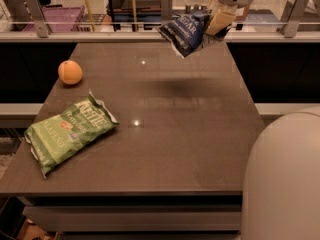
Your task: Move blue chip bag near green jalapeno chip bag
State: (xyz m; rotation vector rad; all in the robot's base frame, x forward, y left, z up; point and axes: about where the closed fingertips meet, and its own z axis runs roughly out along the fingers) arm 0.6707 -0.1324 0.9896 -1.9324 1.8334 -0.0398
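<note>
The blue chip bag [186, 34] is crumpled, dark navy with white lettering, and hangs in the air above the far right part of the table. My gripper [214, 25] is shut on its right edge and holds it well above the tabletop; its shadow falls on the table below. The green jalapeno chip bag [69, 131] lies flat on the table at the near left, far from the blue bag.
A round orange fruit [70, 72] sits at the far left of the brown table [165, 134]. A metal rail [125, 28] with posts runs behind the table's far edge. My pale robot body [285, 179] fills the lower right corner.
</note>
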